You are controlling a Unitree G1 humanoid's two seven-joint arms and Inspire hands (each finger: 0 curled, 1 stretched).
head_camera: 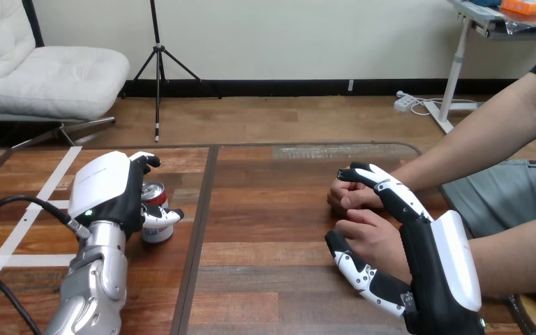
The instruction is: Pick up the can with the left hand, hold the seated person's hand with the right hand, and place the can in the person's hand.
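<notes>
The left hand (108, 190) is seen open round the can (156, 222) at the left side of the tabletop (272, 209). Its thumb (165, 217) is laid across the can's front, and its fingers (144, 160) are curled over behind the can's top. The can stands upright, and its base appears to rest on the wood, just left of the dark seam (201, 230) that runs down the tabletop. White tape lines (38, 204) are crossed by the silver forearm (94, 283) behind the hand.

The right hand (438, 269) is seen at the right side, held open above the person's nearer hand (373, 237). That hand is seen between the thumb (354, 267), which is held open, and the fingers (391, 190), which are held above it with their tips bent down. The fingertips are held above the person's farther hand (349, 199), which is closed into a loose fist and rested on the tabletop just beyond the nearer one.

The can and the person's hands are kept well apart, with bare wood between them.
</notes>
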